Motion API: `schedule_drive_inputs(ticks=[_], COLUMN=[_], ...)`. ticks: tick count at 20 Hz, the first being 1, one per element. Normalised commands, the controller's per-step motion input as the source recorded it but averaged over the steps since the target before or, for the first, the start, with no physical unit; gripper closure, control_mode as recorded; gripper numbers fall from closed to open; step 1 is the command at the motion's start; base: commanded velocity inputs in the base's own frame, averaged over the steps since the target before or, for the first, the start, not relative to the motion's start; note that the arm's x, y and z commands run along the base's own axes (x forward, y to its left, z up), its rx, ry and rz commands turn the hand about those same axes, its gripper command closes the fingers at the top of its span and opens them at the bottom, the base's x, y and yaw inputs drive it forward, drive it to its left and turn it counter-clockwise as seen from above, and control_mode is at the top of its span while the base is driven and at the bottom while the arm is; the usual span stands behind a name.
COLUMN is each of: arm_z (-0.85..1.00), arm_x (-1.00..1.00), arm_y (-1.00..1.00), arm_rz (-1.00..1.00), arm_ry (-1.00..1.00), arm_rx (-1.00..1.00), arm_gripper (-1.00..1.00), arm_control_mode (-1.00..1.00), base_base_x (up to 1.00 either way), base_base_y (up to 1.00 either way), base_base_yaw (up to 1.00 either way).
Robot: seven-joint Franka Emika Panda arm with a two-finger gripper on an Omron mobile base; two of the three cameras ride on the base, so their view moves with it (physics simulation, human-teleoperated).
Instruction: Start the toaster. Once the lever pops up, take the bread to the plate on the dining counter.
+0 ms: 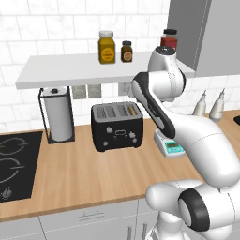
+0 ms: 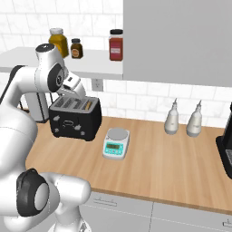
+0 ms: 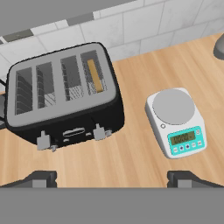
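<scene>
A: Nearest the hand view's bottom edge, the gripper hangs wide apart, holding nothing.

B: And the bread?

A: Upper centre, in the toaster's rightmost slot; the base views barely show it. Scale sits right.

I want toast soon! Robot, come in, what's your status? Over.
Tool open, above the wood worktop. Brown bread slice sits in the black boxy toaster's rightmost slot. Small white-and-teal kitchen scale beside it, apart.
</scene>
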Motion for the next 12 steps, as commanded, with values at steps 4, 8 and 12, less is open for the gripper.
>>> schedule_drive_inputs(ticks=[4, 8, 12], arm_z=[0.00, 0.00, 0.00], arm_x=[0.00, 0.00, 0.00], arm_y=[0.00, 0.00, 0.00], arm_rz=[0.00, 0.00, 0.00], arm_ry=[0.00, 0.00, 0.00], arm_rx=[0.00, 0.00, 0.00], arm_gripper=[-1.00, -1.00, -1.00], arm_control_mode=[-1.00, -1.00, -1.00], base_base_x=[0.00, 0.00, 0.00], base_base_y=[0.00, 0.00, 0.00], base_base_yaw=[0.00, 0.00, 0.00])
